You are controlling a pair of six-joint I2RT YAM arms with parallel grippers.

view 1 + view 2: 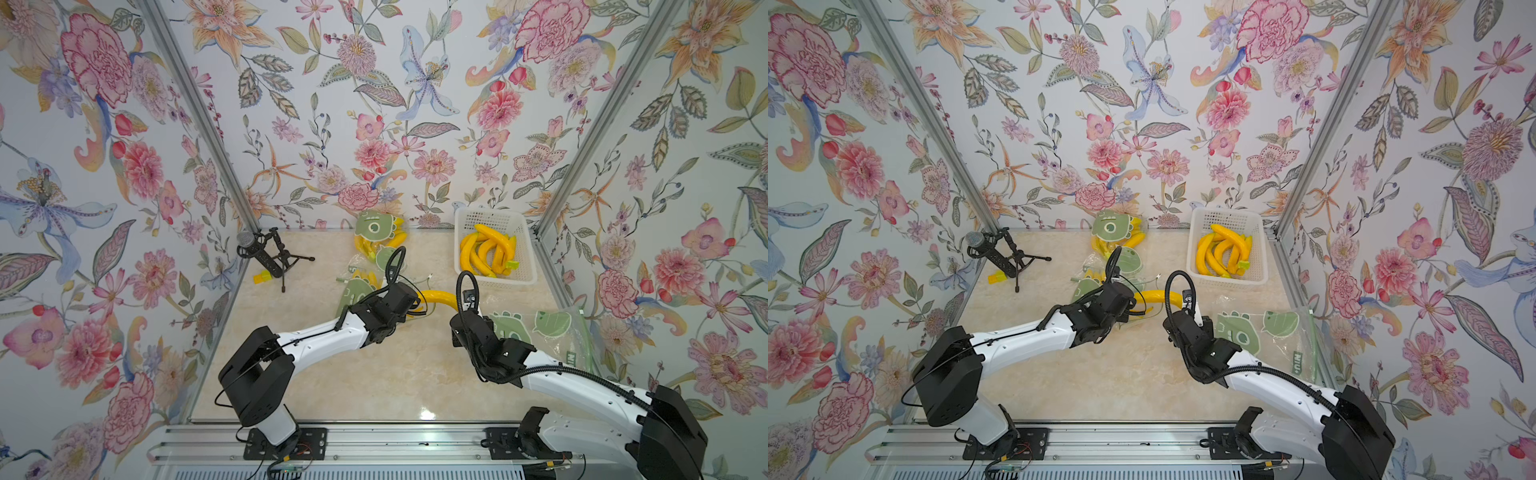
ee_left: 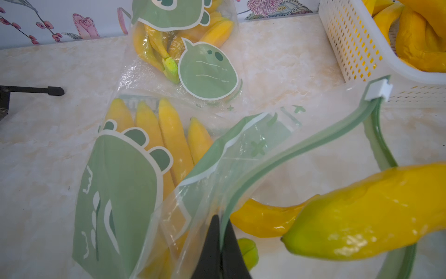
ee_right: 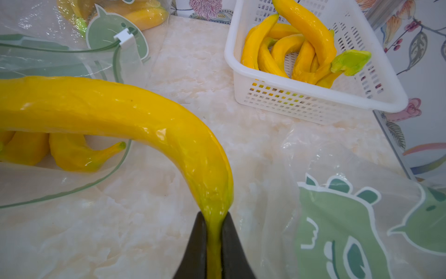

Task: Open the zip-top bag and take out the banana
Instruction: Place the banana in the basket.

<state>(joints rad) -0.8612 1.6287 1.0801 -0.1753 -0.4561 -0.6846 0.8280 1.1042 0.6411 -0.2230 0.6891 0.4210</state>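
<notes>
Marble tabletop (image 1: 395,374), banana (image 3: 120,108) in right gripper (image 3: 213,216)

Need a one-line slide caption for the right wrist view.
Right hand grips a banana by its green stem above the open zip-top bag, white basket beyond.

Bright even light, soft wrist-view blur

My left arm (image 1: 320,338) and right arm (image 1: 590,397) reach in toward the middle — left gripper (image 2: 220,229) pinched tight, right gripper (image 3: 213,217) clamped likewise, wrists near each other.
</notes>
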